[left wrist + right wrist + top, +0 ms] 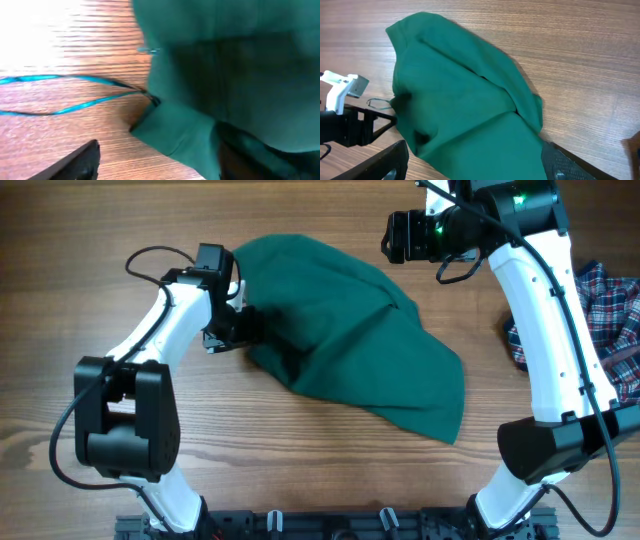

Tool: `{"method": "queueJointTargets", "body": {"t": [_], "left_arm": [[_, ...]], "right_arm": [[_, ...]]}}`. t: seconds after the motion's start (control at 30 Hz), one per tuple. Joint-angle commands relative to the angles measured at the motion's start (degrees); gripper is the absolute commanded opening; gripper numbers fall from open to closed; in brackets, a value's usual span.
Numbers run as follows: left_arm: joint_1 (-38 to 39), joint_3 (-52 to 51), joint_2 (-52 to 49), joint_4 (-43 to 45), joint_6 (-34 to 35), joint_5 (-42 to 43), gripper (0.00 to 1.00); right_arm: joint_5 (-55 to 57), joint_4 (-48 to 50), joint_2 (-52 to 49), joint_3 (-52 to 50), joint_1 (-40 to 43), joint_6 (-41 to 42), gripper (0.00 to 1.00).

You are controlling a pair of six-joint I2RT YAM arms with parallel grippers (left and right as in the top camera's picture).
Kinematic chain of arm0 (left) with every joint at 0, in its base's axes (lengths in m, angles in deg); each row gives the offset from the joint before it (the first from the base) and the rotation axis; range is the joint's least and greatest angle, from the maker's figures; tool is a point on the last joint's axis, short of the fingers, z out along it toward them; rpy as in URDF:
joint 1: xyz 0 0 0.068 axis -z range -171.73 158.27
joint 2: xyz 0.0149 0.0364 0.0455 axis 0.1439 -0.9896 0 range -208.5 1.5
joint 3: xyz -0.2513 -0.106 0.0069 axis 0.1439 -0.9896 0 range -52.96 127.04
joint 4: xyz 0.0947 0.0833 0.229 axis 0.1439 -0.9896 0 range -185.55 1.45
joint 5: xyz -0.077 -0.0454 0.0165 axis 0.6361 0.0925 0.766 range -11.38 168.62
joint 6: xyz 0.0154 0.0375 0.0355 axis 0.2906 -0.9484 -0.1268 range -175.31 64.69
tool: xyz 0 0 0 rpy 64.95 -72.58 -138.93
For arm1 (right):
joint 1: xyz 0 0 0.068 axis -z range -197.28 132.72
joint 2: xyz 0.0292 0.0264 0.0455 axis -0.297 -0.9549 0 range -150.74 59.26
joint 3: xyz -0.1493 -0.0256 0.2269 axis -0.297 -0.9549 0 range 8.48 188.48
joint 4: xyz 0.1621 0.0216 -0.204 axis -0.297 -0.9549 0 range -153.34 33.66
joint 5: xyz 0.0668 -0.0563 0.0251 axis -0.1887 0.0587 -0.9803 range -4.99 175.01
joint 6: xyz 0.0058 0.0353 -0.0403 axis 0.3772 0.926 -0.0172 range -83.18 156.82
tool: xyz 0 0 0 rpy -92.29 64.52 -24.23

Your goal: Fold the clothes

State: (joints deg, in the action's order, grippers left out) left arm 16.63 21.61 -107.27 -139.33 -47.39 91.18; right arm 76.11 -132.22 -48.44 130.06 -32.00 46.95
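Note:
The dark green garment (350, 340) lies crumpled on the wooden table, mid-table. It also shows in the right wrist view (465, 105) and in the left wrist view (225, 75). Its thin cord loop (55, 95) trails left over the wood. My left gripper (232, 330) is low at the garment's left edge. Its fingers are wide apart (160, 162), with a folded green corner lying between them and one finger partly under the cloth. My right gripper (398, 236) hangs high above the garment's far right side, open and empty (480, 165).
A navy-red-white plaid garment (615, 320) lies at the table's right edge, partly behind the right arm. Bare wood (300, 470) lies in front of the green garment, and more bare wood (60, 280) to its left.

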Motion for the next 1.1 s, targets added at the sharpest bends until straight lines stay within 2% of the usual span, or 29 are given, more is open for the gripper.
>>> {"method": "queueJointTargets", "body": {"t": [0.0, 0.07, 0.13, 0.17, 0.27, 0.33, 0.4, 0.43, 0.5, 0.6, 0.7, 0.77, 0.83, 0.93, 1.07], "left_arm": [[0.81, -2.64, 0.2, 1.66, -3.23, 0.81, 0.75], [0.74, -4.72, 0.2, 4.07, -3.23, 0.74, 0.75], [0.81, -6.58, 0.2, 5.66, -4.48, 1.01, 0.84], [0.81, -7.3, 0.2, 6.23, -5.92, 1.11, 0.84], [0.81, -8.81, 0.2, 9.77, -6.25, 3.41, 0.79], [0.94, -9.11, 0.2, 10.8, -6.25, 6.93, 0.64], [1.14, -9.11, 0.2, 11.13, -6.25, 6.93, 0.51], [1.18, -9.11, 0.2, 11.43, -6.21, 6.97, 0.41], [1.18, -9.11, 0.2, 11.17, -6.21, 6.97, 0.36], [1.18, -9.11, 0.22, 9.86, -6.19, 6.95, 0.04], [0.63, -8.7, 0.96, 5.66, -5.57, 6.21, 0.04], [-1.62, -6.62, 5.4, -5.42, 1.14, -1.92, 0.04], [-4.07, -6.05, 10.6, -12.11, 5.97, -6.67, 0.04], [-9.75, -6.05, 20.37, -16.79, 12.37, -8.37, 0.04], [-18.05, -6.05, 28.83, -19.12, 13.66, -9.73, 0.04]], "right_arm": [[0.59, -0.76, 1.66, 0.79, 0.17, -0.98, 0.85], [0.59, -1.51, 1.66, 0.79, 0.17, -1.03, 0.85], [0.59, -1.57, 1.66, 0.79, 0.17, -1.01, 0.83], [0.59, -1.57, 1.66, 0.79, 0.17, -1.03, 0.82], [0.59, -1.75, 1.66, 0.79, 0.17, -1.03, 0.82], [0.59, -2.23, 1.66, 0.79, 0.17, -1.11, 0.81], [0.61, -2.6, 1.66, 0.79, 0.17, -1.16, 0.81], [0.59, -2.64, 1.66, 0.79, 0.17, -1.16, 0.8], [0.61, -2.62, 1.66, 0.79, 0.17, -1.16, 0.8], [0.61, -2.62, 1.66, 0.79, 0.17, -1.16, 0.79], [0.61, -2.69, 1.66, 0.79, 0.17, -1.16, 0.78], [0.63, -2.69, 1.66, 0.79, 0.17, -1.18, 0.78], [0.85, -2.62, 1.66, 0.79, 0.17, -1.16, 0.78], [3.28, -2.6, 1.66, 0.79, 0.17, -1.09, 0.79], [5.66, -2.6, 1.64, 0.76, 0.17, -0.63, 0.84]]}}
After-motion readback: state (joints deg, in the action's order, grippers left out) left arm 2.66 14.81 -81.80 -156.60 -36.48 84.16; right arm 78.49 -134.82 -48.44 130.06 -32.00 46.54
